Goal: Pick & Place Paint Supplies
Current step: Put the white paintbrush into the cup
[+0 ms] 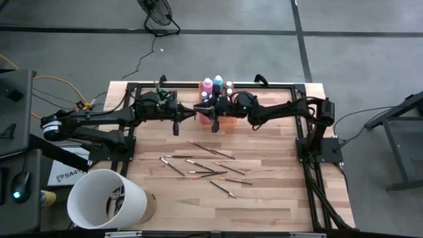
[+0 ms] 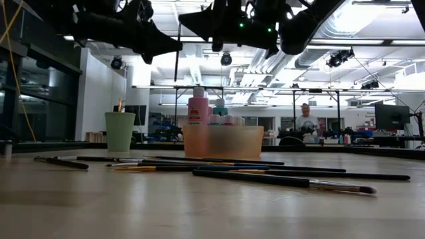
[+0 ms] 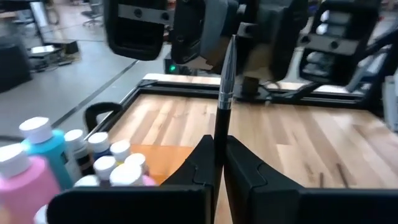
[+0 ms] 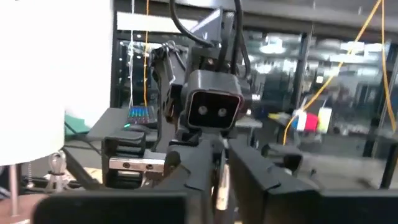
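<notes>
The left gripper (image 3: 219, 163) pinches one brush (image 3: 224, 87) above the table, facing the right gripper (image 4: 219, 177), whose fingers stand slightly apart around the brush tip. The bottles (image 1: 213, 86) already sit in the orange tray (image 1: 225, 121), but several brushes (image 1: 205, 166) remain on the wooden table (image 1: 264, 198). Behind it is a workshop room.

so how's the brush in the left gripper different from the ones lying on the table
The held brush stands upright, clamped between the left gripper fingers and raised in the air near the orange tray; the loose brushes lie flat, scattered at mixed angles over the wooden table. The held one is alone, while the loose ones are several, some crossing. All are thin and dark-handled.
</notes>
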